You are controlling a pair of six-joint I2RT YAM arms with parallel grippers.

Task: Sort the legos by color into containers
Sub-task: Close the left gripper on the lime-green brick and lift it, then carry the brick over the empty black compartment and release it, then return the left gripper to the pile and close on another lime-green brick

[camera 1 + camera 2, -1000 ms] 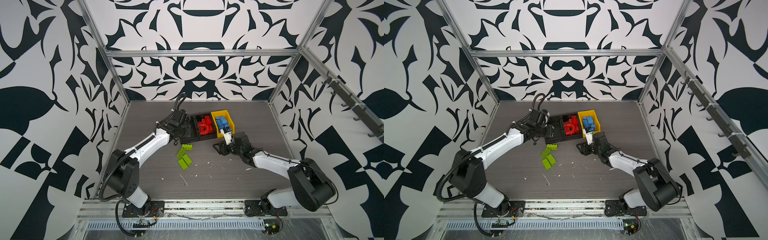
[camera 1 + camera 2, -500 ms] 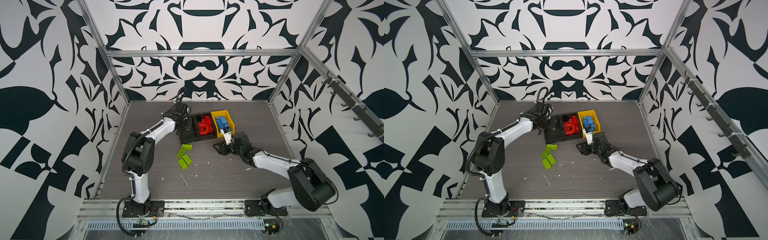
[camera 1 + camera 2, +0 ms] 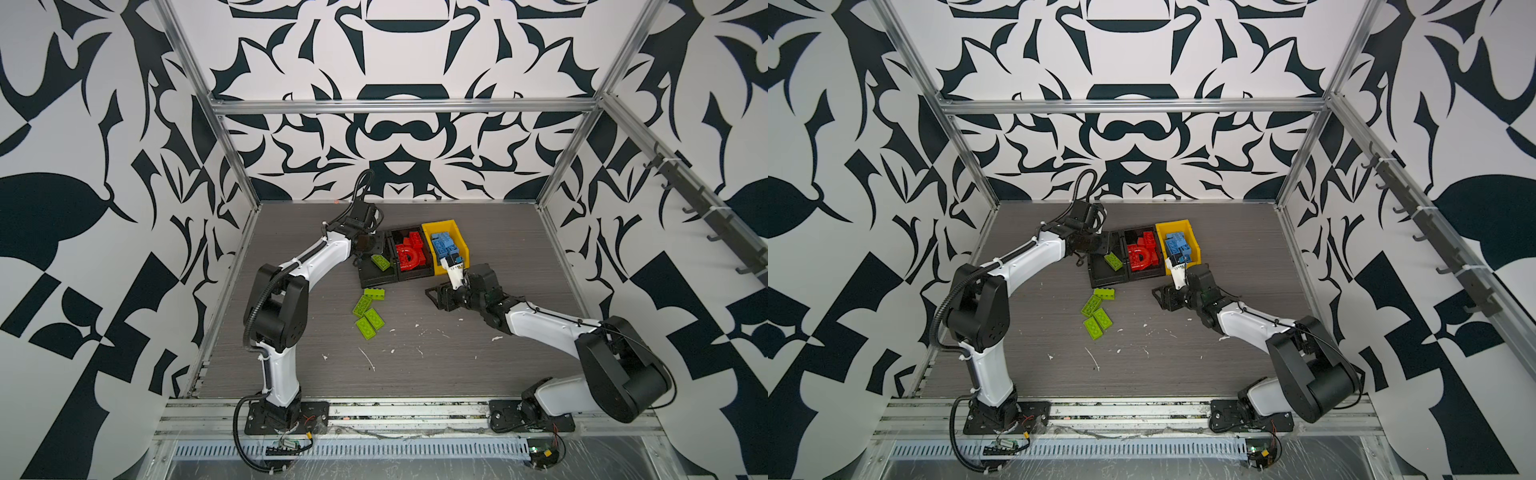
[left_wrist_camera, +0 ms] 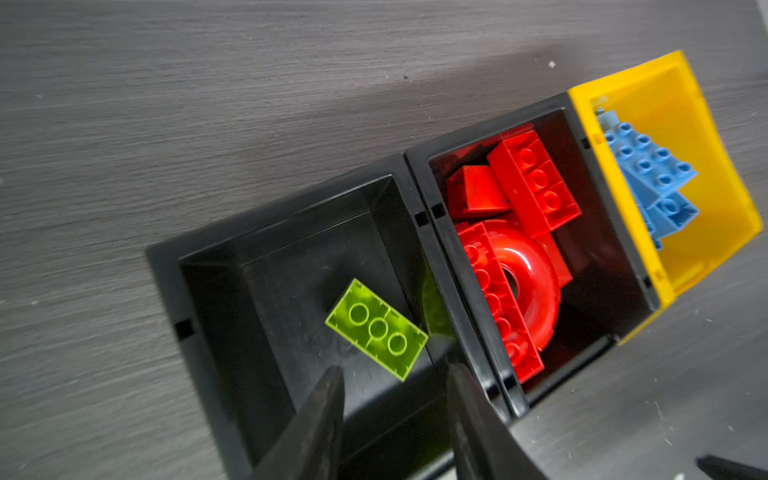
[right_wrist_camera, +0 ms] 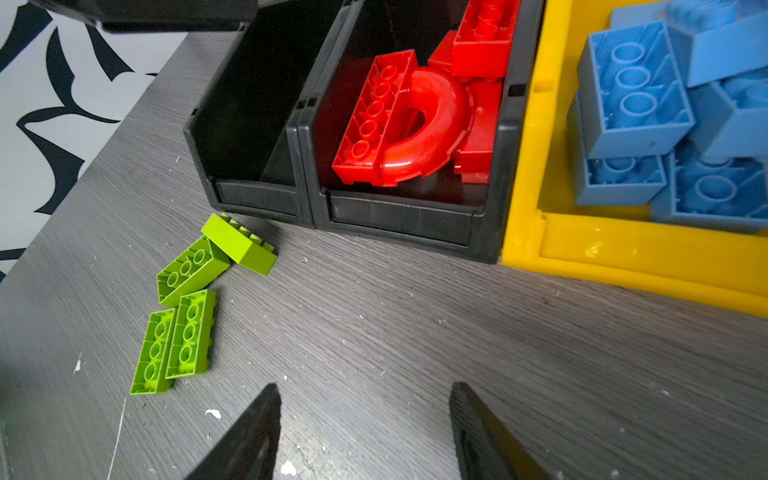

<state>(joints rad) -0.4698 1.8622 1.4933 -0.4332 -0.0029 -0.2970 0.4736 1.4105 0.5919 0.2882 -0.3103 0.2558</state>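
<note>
Three containers stand side by side. A lime green lego (image 4: 377,328) lies loose on the floor of the left black bin (image 4: 166,266), seen in both top views (image 3: 381,262) (image 3: 1113,262). My left gripper (image 4: 395,370) hangs open just above it, with nothing between its fingers. The middle black bin (image 5: 399,220) holds red legos, among them the arch (image 5: 432,124). The yellow bin (image 5: 582,249) holds light blue legos (image 5: 631,91). Several green legos (image 5: 187,316) lie on the table in front of the left bin. My right gripper (image 5: 363,386) stands open and empty over bare table before the bins.
Small white scraps (image 3: 368,359) are scattered over the grey table toward the front. The left arm (image 3: 316,257) reaches in from the left to the bins' far side. The right arm (image 3: 540,322) lies low across the right half. Patterned walls close in three sides.
My left gripper swung toward the back over the left black bin and opened, and the green lego dropped into it. The right gripper's jaws widened a little; that arm stayed put.
</note>
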